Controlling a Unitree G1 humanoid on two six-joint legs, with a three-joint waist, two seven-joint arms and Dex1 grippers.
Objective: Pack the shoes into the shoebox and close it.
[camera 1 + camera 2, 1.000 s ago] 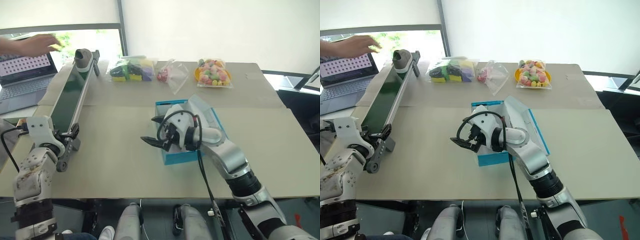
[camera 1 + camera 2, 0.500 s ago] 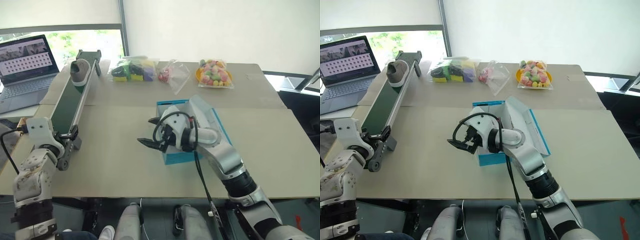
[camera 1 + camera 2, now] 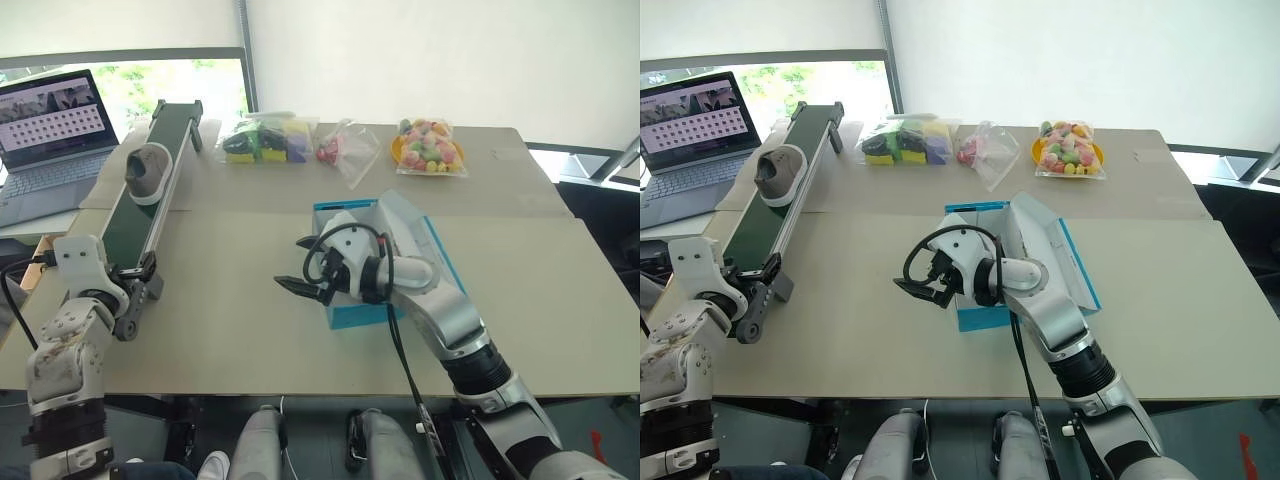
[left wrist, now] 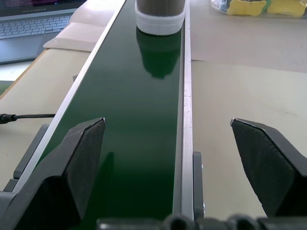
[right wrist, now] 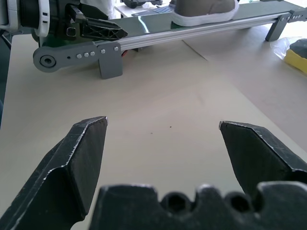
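Green conveyor belt (image 3: 130, 215), shoe (image 3: 146, 170) carried nearer, person's hand gone

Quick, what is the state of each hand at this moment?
Left hand: open, holding nothing, at the near end of the conveyor belt.
Right hand: open, holding nothing, above the table.

Bright, even daylight fills the scene, coming from the window (image 3: 120, 75) at the far left and the pale translucent blind behind the far edge. Shadows on the beige cardboard-covered surface (image 3: 230, 300) are soft and faint. The glossy dark-green conveyor belt (image 4: 139, 120) mirrors the grey sneaker with a white sole (image 4: 159, 14) and carries a pale sheen. In both wrist views the near black fingers (image 5: 81, 158) are sharp, like the things beyond.
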